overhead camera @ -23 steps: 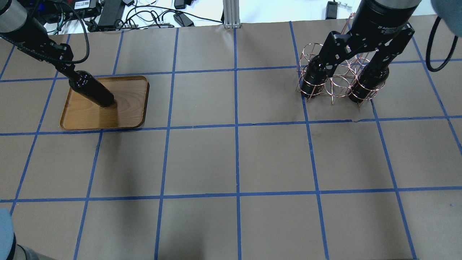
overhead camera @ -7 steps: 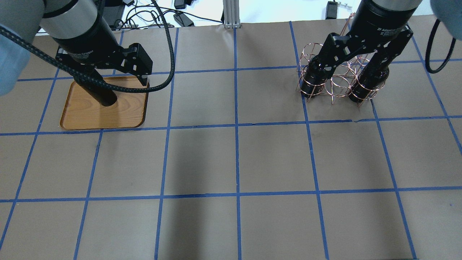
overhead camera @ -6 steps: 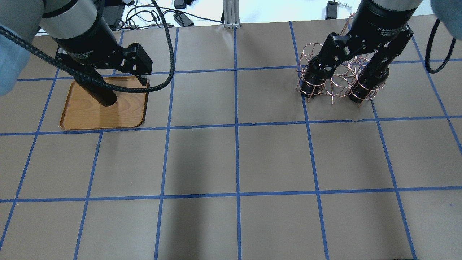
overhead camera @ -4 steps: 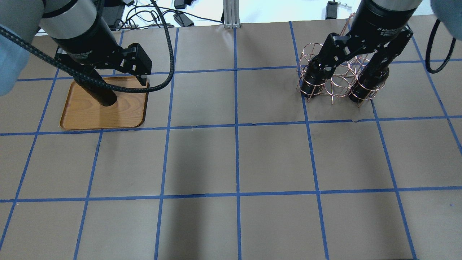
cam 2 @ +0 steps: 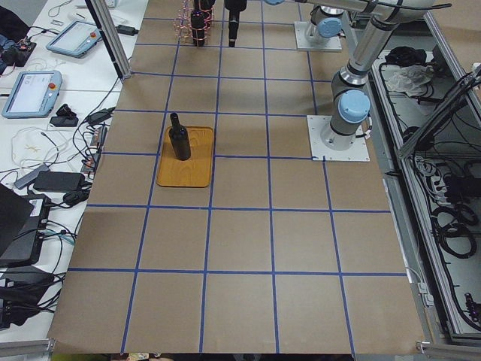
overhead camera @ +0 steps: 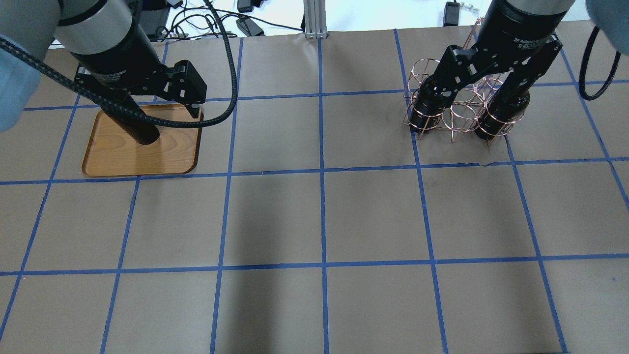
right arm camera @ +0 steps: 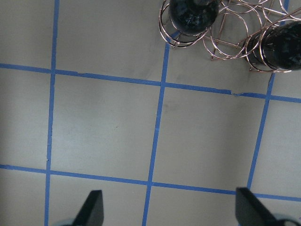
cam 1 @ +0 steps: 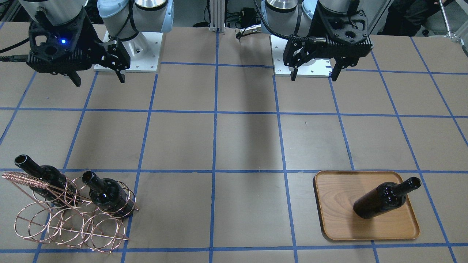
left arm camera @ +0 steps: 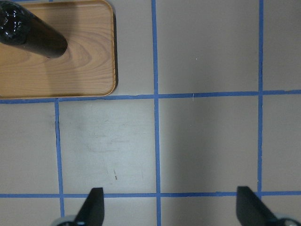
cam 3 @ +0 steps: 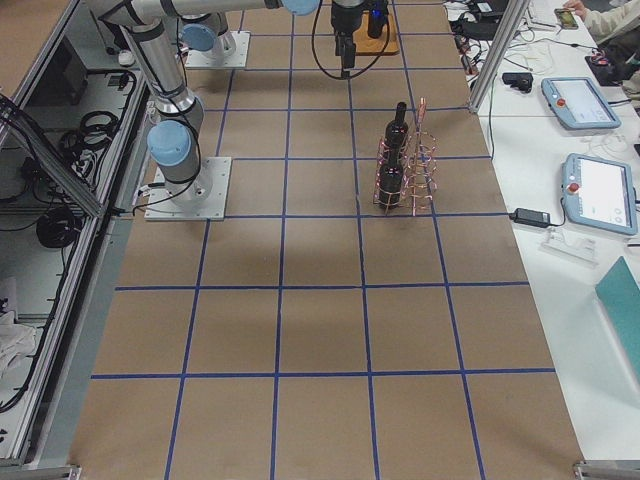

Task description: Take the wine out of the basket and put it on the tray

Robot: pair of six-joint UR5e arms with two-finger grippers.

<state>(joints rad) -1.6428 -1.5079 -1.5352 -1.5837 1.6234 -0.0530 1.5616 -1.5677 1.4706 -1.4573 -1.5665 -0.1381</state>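
Observation:
One wine bottle (cam 1: 382,200) stands upright on the wooden tray (cam 1: 338,219), free of any gripper; it also shows in the left wrist view (left arm camera: 33,35) on the tray (left arm camera: 80,70). My left gripper (cam 1: 313,76) hangs open and empty, high above the table, back from the tray toward my base. The copper wire basket (cam 1: 69,226) holds two more bottles (cam 1: 44,176) (cam 1: 106,194). My right gripper (cam 1: 99,79) is open and empty, high up and back from the basket (right arm camera: 225,28), with both bottles (right arm camera: 193,12) (right arm camera: 282,47) at the top of its wrist view.
Brown paper with blue tape grid lines covers the table (overhead camera: 319,216). Both arm bases (cam 1: 128,54) (cam 1: 307,62) stand at the robot's edge. Cables and boxes (overhead camera: 196,19) lie beyond the far edge. Tablets (cam 3: 585,100) lie on a side table.
My left gripper has let go of the bottle's neck and risen high above the tray, open; over the last second it barely moves. The bottle stays upright on the tray. The right arm holds still.

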